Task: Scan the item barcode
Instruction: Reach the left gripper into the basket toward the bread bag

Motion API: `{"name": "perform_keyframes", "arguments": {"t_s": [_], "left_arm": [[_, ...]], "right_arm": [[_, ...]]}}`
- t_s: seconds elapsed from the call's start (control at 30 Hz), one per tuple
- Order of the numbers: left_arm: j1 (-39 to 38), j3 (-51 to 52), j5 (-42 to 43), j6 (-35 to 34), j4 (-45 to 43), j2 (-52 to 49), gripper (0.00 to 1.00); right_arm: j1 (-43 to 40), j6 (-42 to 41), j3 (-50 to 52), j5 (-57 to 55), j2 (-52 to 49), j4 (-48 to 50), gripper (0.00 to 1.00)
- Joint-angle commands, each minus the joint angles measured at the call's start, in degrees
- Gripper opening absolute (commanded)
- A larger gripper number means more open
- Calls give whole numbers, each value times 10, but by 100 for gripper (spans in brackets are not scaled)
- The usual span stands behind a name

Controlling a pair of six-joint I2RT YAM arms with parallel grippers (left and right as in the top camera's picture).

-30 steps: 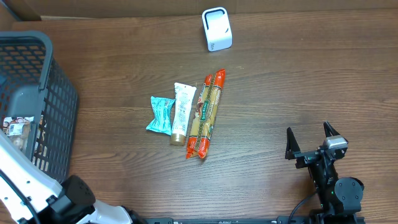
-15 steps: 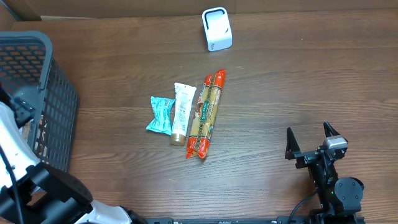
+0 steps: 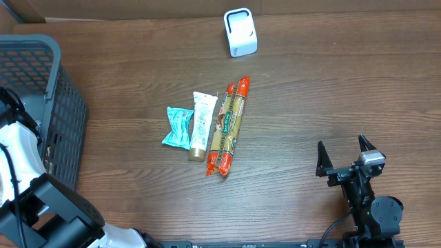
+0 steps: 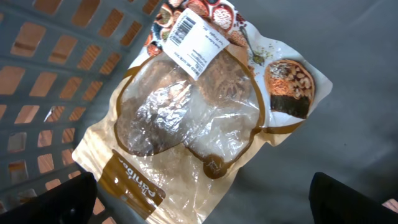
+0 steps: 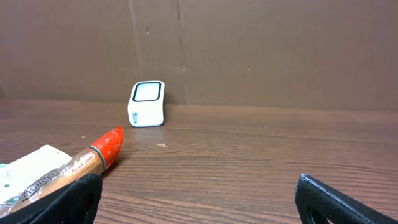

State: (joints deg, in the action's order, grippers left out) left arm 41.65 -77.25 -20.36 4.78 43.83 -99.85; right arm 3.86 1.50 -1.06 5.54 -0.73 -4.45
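1. Left gripper (image 4: 205, 210), fingers spread wide and empty, hangs inside the grey basket (image 3: 69, 131) above a clear bag (image 4: 186, 124) of what may be baked goods.
2. The bag lies on the basket floor against the mesh wall, its barcode label (image 4: 186, 31) facing up at one end.
3. Right gripper (image 3: 343, 160) sits at the front right of the table (image 3: 331, 89), jaws wide apart, gripping nothing.
4. The white scanner (image 3: 240, 32) stands at the far edge, well apart from a teal packet (image 3: 178, 127), tube (image 3: 202, 124) and two pasta packs (image 3: 227, 127) lying side by side mid-table.
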Motion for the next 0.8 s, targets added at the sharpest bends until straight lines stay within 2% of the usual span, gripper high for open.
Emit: {"name": "perform_keyframes", "arguments": {"t_s": [0.0,0.07,0.13,0.33,0.53,0.77], "left_arm": [[2,49,-12,17,-9,-60,99],[2,49,-17,13,-13,-66,95],[2,47,-8,-13,-26,-64,94],[8,-38,176,-27,-5,-58,92],[8,-129,186,-6,59,-58,98],[16,-138,185,42,73,-58,100]], "right_arm": [[3,3,6,-5,6,3,100],[3,3,6,-5,6,3,100],[3,3,6,-5,6,3,100],[3,3,6,-5,6,3,100],[3,3,6,-5,6,3,100],[3,3,6,-5,6,3,100]]}}
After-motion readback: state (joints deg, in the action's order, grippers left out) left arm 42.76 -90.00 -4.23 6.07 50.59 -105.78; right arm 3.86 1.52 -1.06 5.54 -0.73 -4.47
